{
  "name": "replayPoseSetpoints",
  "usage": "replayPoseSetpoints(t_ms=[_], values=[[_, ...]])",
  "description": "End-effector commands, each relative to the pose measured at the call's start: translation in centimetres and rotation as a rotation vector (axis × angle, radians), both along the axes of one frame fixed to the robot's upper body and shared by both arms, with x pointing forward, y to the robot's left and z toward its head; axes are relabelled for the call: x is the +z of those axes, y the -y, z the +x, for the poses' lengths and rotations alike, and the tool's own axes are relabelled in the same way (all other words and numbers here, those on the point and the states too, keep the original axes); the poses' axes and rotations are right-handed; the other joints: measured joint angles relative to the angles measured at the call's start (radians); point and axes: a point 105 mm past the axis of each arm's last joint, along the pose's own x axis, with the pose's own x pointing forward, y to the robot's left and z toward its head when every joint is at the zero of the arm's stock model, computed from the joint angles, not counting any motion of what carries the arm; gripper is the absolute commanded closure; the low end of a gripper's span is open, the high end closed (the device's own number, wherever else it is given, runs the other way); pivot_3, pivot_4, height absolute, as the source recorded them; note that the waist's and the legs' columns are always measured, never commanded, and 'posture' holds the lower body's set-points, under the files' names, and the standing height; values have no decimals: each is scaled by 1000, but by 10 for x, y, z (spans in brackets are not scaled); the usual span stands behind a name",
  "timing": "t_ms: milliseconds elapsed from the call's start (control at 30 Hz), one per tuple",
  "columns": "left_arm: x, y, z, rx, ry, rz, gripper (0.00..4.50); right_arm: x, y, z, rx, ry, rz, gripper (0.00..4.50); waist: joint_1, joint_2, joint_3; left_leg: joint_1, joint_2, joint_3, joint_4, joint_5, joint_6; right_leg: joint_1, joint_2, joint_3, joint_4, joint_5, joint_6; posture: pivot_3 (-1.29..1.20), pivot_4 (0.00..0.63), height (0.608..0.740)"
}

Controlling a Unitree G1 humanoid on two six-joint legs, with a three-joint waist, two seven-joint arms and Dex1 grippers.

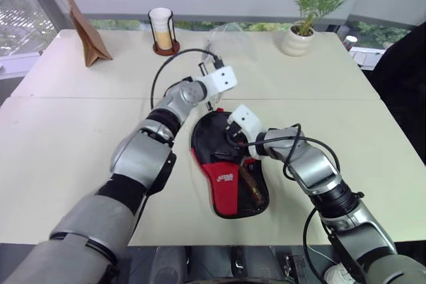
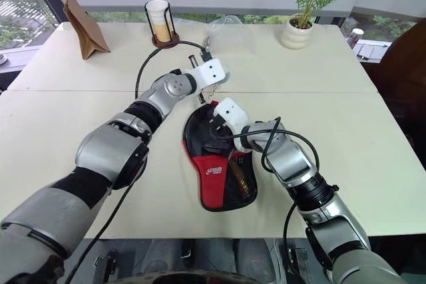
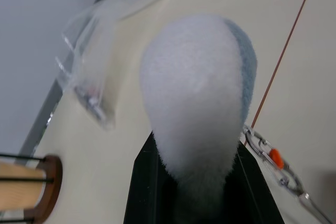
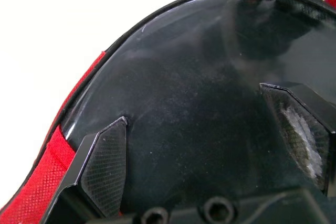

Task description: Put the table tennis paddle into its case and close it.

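The case lies mid-table, black with a red panel and a white logo. The table tennis paddle sits in it: its blade is hidden under the shiny black cover at the far end, and its striped handle shows through the mesh pocket. My right gripper hovers open just over the cover. My left gripper hangs shut above the table just past the case's far edge, with a small white fluffy thing in it. A metal zip pull with an orange bead lies beside it.
A clear plastic bag lies on the far side of the table. Beside it stands a cup in a wooden-based holder. A brown paper bag stands at the far left and a potted plant at the far right.
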Motion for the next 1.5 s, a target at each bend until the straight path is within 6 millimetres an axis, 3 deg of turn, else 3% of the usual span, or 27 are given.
replayPoseSetpoints(t_ms=[33, 567, 867, 967, 1167, 1233, 1367, 1500], values=[[40, 25, -3, -61, 102, -81, 4454, -53, 12, -12, -64, -176, -127, 0, -3, 0, 0, 0, 0, 0, 0, 0, 0, 0, 0, 0, 0, 0, 0, 0, 150, 734], [32, 80, -31, -228, -32, -222, 4454, -55, 10, -17, -87, -182, -126, 0, -18, 0, 0, 0, 0, 0, -1, 0, 0, -1, 0, 0, 0, 0, 0, 0, 150, 734], [23, 81, -38, -298, -160, -271, 4454, -56, 16, -14, -95, -178, -139, 0, -18, 0, 0, 0, 0, 0, -1, 0, 0, 0, 0, 0, -1, 0, 0, 0, 150, 734], [23, 76, -38, -307, -208, -317, 3132, -55, 18, -11, -94, -174, -145, 0, -18, 0, 0, 0, 0, 0, -1, 0, 0, 0, 0, 0, -1, 0, -1, 0, 150, 734], [39, 66, -35, -333, -258, -436, 35, -53, 23, -6, -90, -164, -150, 0, -19, 0, 0, 0, 0, -1, -1, 0, 0, 0, 0, 0, -1, 0, -1, 0, 150, 734], [44, 65, -36, -354, -270, -463, 35, -52, 25, -4, -93, -162, -148, 0, -19, 0, 0, 0, 0, -1, -1, 0, 0, 0, 0, 0, -1, 0, -1, 0, 150, 734], [79, 58, -41, -466, -321, -641, 35, -47, 29, 0, -94, -153, -132, 0, -19, 0, 0, 0, 0, -1, -1, 0, 0, 0, 0, 0, -1, 0, -1, 0, 150, 734], [100, 48, -43, -535, -297, -677, 35, -42, 33, 4, -96, -134, -123, 0, -18, 0, 0, 0, 0, -1, -2, 0, 0, 0, 0, 0, -2, 0, -1, 0, 150, 734]])
